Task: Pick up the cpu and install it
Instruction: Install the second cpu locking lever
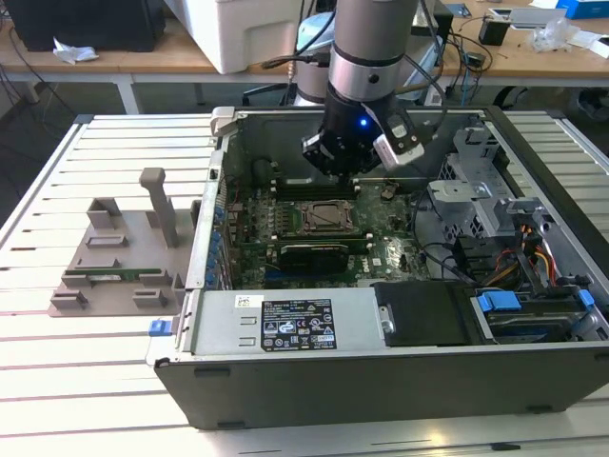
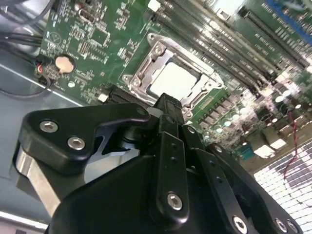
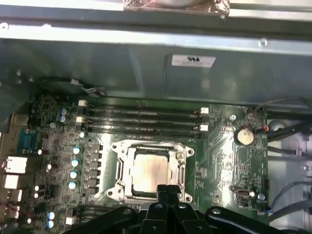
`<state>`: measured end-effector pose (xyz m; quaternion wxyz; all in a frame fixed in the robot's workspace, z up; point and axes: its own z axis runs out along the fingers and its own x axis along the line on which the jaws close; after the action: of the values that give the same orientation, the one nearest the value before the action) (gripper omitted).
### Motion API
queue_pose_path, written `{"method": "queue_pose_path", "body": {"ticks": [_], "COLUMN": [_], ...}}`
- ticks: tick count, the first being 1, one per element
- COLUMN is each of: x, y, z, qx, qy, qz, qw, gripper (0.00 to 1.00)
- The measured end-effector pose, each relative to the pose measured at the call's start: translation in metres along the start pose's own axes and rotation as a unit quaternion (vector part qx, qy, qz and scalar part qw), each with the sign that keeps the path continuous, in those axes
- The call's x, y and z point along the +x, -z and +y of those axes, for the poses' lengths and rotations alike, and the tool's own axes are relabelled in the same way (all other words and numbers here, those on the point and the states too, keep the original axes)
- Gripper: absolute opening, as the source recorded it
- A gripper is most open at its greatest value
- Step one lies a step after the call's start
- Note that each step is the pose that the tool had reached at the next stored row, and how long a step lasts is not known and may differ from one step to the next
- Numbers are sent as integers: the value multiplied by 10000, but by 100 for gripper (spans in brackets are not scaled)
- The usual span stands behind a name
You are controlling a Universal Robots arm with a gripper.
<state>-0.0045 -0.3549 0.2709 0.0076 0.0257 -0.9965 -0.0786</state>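
Gripper (image 3: 168, 191) nearest the lens in both wrist views: black linkage arms, fingers drawn together into one narrow black tip, nothing between them. In the second wrist view the gripper (image 2: 168, 105) tip hangs just over the near edge of the socket, at about 6 o'clock from the chip. Cpu (image 3: 148, 171) sits flat inside its metal socket frame (image 3: 118, 170) on the green motherboard (image 3: 222, 161); silver top plate visible, square with the frame, not tilted. Same cpu (image 2: 175, 80) shows pale and shiny in the second wrist view, the frame's bright bracket around it. Cannot tell whether the fingertips touch the frame or hover clear of it. Beyond the socket, at 12 o'clock in the first wrist view, a row of long dark memory slots (image 3: 141, 119); a round coin battery (image 3: 244, 135) at about 2 o'clock from the chip. Farther back, the grey inner wall of the computer case (image 3: 122, 68). In the exterior view the gripper (image 1: 343, 169) points down into the open case (image 1: 381, 371), above the socket; a grey-brown plastic tray (image 1: 119, 257) with upright posts lies on the slatted table (image 1: 76, 381) at 9 o'clock, right beside the case.
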Motion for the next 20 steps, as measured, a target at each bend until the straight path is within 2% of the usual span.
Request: {"method": "queue_pose_path", "body": {"ticks": [6,8,11,13,15,18,20], "x": [51,93,129,200,324,441,468], "y": [-49,-107,-159,-216,-277,-424,-462], "z": [-119,-227,-291,-319,-332,-351,-356], "qx": [5,8,8,11,12,12,11], "qy": [0,-1,0,0,-1,9,15], "qz": [1,0,0,1,0,2,3], "qw": [10000,10000,10000,10000,10000,10000,10000], "gripper": [11,11,11,11,11,11,11]}}
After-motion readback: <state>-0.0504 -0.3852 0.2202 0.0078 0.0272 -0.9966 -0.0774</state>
